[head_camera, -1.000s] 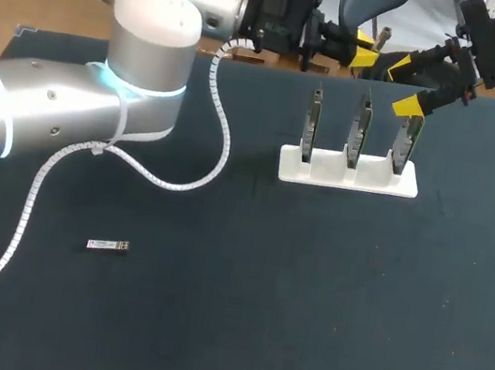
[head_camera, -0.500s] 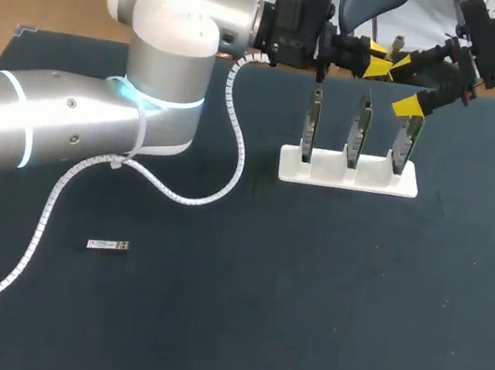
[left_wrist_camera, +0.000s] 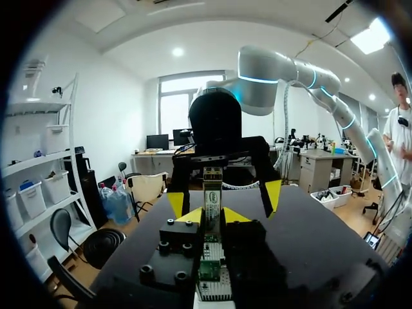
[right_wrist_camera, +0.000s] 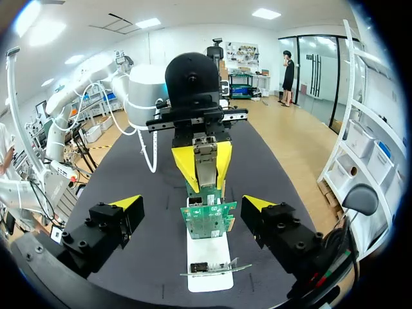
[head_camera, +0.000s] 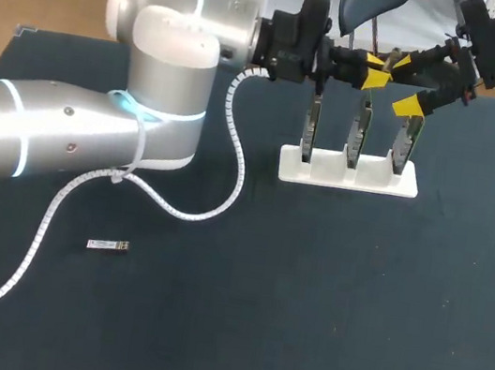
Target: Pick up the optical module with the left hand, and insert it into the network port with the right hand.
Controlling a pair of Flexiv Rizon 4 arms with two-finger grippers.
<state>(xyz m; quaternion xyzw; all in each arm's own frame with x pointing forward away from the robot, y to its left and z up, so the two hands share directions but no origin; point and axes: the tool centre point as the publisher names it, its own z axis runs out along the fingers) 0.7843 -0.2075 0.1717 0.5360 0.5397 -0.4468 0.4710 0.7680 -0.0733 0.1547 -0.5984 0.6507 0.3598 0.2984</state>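
Silvery, labelled optical module (left_wrist_camera: 213, 188) sits in our left hand (left_wrist_camera: 214, 217), which is closed on it, over the white rack (head_camera: 348, 171) at 1 o'clock on the bench (head_camera: 304, 299). Our right hand (right_wrist_camera: 192, 203) faces it, spread wide and empty. We judge pickup done and handover in progress. The next move needs the right hand to close squarely on the module's free end, then line it up with a port on one of the three green boards (head_camera: 360, 128). The bench is dark and matte. A second module (head_camera: 108, 244) lies at 8 o'clock, and a white cable (head_camera: 32, 244) trails at 9.
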